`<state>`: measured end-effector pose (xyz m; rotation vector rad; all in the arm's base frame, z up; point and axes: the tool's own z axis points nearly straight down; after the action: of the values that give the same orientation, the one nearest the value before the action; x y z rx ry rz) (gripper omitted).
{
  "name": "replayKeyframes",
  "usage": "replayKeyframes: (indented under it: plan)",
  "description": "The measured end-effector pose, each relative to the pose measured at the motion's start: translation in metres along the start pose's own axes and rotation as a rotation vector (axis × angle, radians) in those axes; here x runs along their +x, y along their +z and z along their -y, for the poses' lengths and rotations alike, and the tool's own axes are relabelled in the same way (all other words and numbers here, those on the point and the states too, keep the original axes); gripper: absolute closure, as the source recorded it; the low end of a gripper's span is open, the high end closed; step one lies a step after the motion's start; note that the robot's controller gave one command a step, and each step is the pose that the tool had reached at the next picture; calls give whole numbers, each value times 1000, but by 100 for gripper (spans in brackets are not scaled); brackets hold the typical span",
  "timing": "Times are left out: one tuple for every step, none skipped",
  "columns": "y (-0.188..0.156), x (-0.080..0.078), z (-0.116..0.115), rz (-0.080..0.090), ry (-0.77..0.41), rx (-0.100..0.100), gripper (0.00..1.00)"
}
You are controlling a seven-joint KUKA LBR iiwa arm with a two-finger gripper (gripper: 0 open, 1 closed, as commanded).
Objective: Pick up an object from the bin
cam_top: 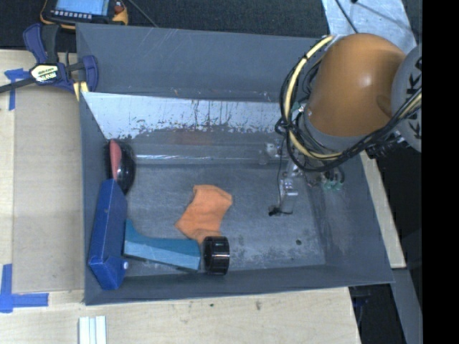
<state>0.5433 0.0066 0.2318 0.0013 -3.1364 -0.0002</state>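
My gripper (285, 196) hangs below the orange dome at the right of the bin, over bare floor, and nothing shows between its fingers. An orange cloth (206, 210) lies crumpled in the middle, roughly a hand's width to the gripper's left. Just below the cloth rests a teal tube with a black cap (179, 252), lying along the near wall.
A dark blue box-like object (107, 235) stands along the left wall. Above it lies a black and red rounded thing (120, 164). The bin floor under and right of the gripper is bare metal. The arm and its cables crowd the right wall.
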Motion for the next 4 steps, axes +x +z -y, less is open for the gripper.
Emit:
replayKeyframes:
  plan:
    - [-5, -1, 0, 9, 0, 0, 0]
    - [35, 7, -21, 16, -3, 1, 0]
    - [69, 9, -31, 2, -19, -1, 0]
    - [98, -1, -61, 9, -55, 0, 0]
